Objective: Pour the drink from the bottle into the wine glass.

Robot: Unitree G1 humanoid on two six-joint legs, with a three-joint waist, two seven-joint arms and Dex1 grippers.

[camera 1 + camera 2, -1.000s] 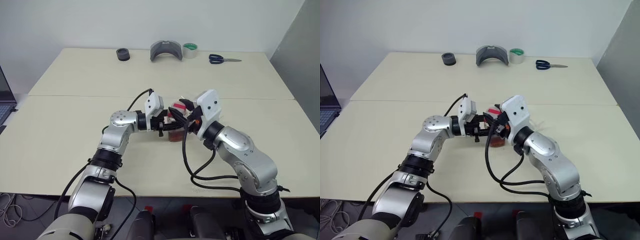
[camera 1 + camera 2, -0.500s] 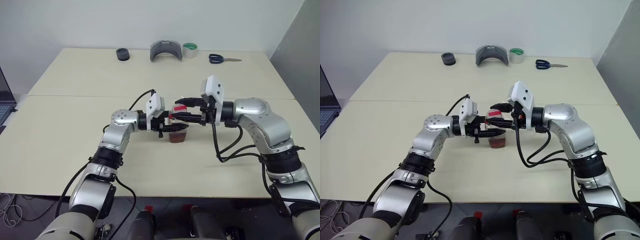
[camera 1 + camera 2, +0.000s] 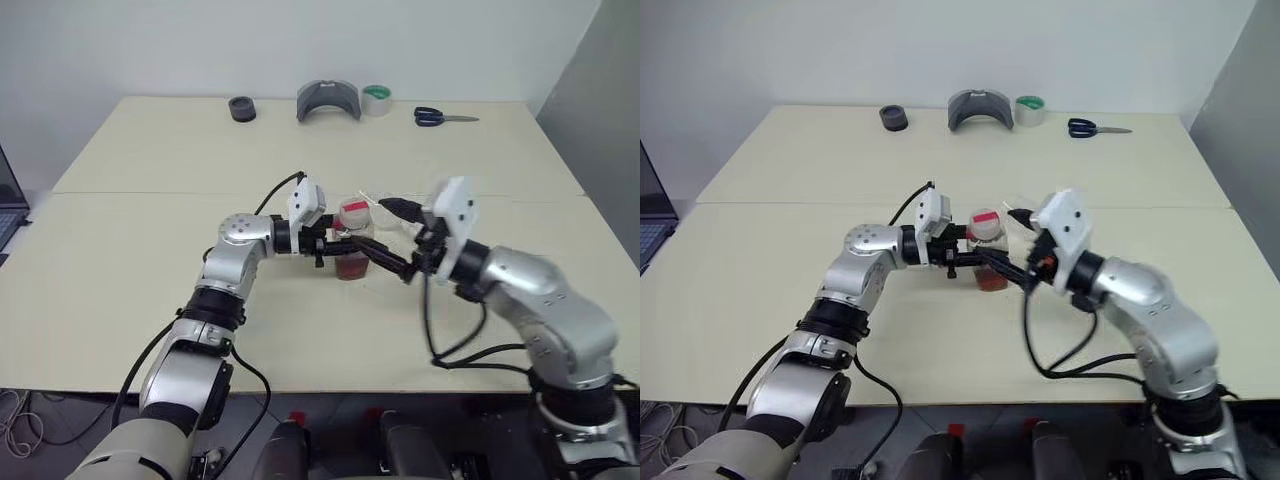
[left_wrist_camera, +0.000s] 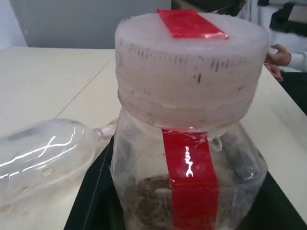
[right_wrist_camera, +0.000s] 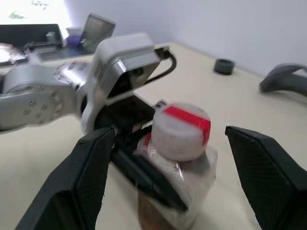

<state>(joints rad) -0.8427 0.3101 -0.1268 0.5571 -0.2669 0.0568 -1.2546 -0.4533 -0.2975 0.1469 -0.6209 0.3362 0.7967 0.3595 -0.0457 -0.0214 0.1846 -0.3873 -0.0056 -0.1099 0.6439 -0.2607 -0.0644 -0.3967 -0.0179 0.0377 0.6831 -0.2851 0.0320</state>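
A small clear bottle (image 3: 351,240) stands upright on the table (image 3: 150,250), its white cap (image 3: 354,213) with a red strip still on. A little reddish-brown drink (image 3: 350,268) sits at its bottom. My left gripper (image 3: 345,252) reaches in from the left and is shut on the bottle's body; its black fingers (image 4: 91,201) flank the bottle in the left wrist view. My right gripper (image 3: 394,238) stands open just right of the bottle, its fingertips level with the cap (image 5: 181,129) and apart from it. The clear wine glass (image 4: 43,148) appears to lie on its side beyond the bottle.
Along the table's far edge sit a black roll (image 3: 241,108), a grey curved object (image 3: 328,100), a tape roll (image 3: 377,99) and scissors (image 3: 440,117). A laptop (image 3: 8,215) sits at the left edge. A person's hand (image 4: 276,57) rests past the table.
My right gripper, which was closed around the cap, has opened wide and drawn back to the right. The cap stays on. My left gripper keeps its hold on the bottle.
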